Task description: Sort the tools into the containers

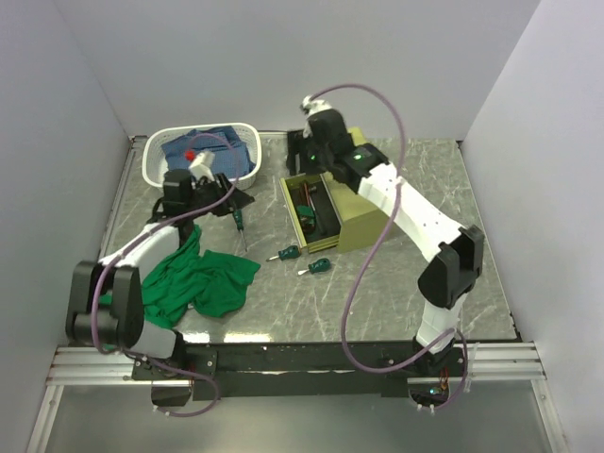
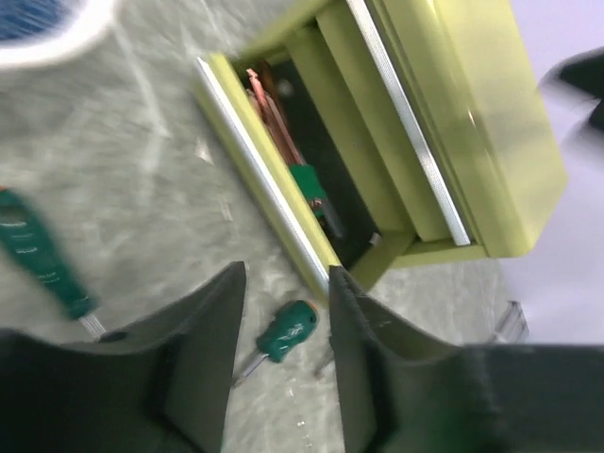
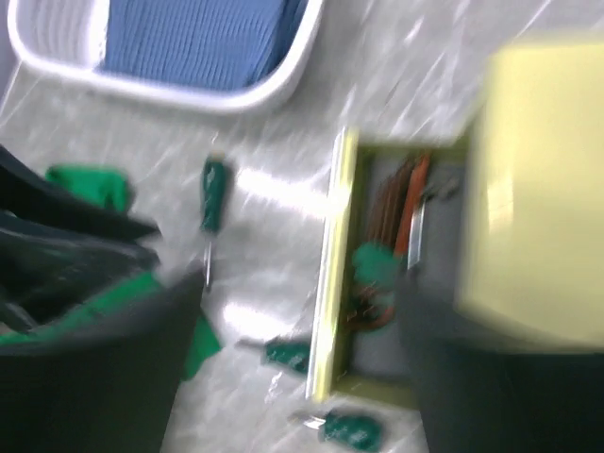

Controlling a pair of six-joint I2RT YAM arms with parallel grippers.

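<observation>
The olive-yellow tool chest (image 1: 363, 212) stands mid-table with its drawer (image 1: 311, 212) pulled out to the left. In the drawer lie a fanned hex-key set (image 2: 274, 113) and a green-handled tool (image 2: 310, 184). The long screwdriver (image 1: 240, 226) lies left of the drawer. Two stubby screwdrivers (image 1: 286, 253) (image 1: 319, 267) lie in front of it. My left gripper (image 1: 234, 200) is open and empty above the table; one stubby screwdriver (image 2: 283, 332) shows between its fingers. My right gripper (image 1: 304, 156) is open and empty, high above the back end of the drawer. I cannot make out the hammer.
A white lattice basket (image 1: 156, 170) holding blue cloth stands at the back left. A green cloth (image 1: 203, 278) lies crumpled at the front left, by the left arm. Grey walls close in the table on three sides.
</observation>
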